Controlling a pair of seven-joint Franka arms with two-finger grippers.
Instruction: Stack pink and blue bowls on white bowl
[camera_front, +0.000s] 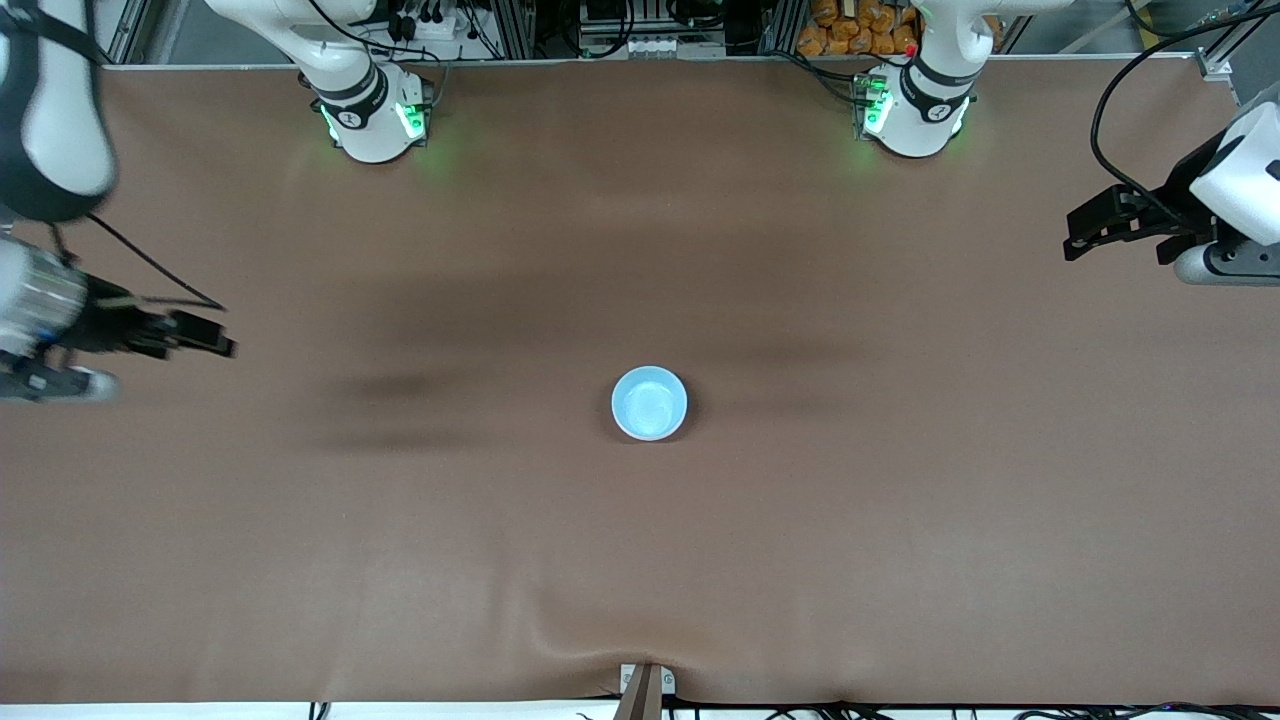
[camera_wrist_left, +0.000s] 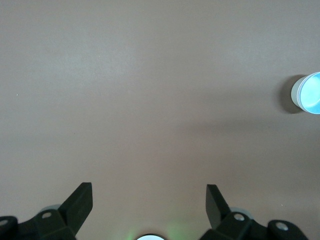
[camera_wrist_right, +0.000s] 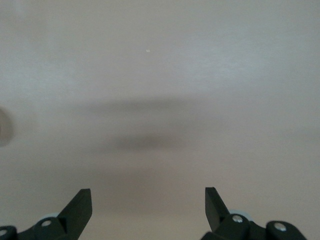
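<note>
One stack of bowls (camera_front: 649, 403) is seen near the middle of the brown tabletop (camera_front: 640, 560), a little toward the edge nearest the front camera. From above only the light blue bowl is shown, uppermost. In the left wrist view a pale side wall (camera_wrist_left: 298, 94) is visible under the blue rim, so other bowls are judged to sit beneath it; pink and white cannot be told apart there. No loose bowl is seen anywhere on the cloth.

The left hand (camera_front: 1090, 228) is held over the tabletop's edge at the left arm's end, fingers spread wide, nothing held. The right hand (camera_front: 205, 335) is still moving toward the edge at the right arm's end, likewise wide open and empty. Both arms are well apart from the stack.

The stacking is judged finished or nearly so.

Risks from here: a return sweep by either arm could clip the stack and slide or tip it. A bowl seated crooked could rock loose; seating cannot be checked from these views.
</note>
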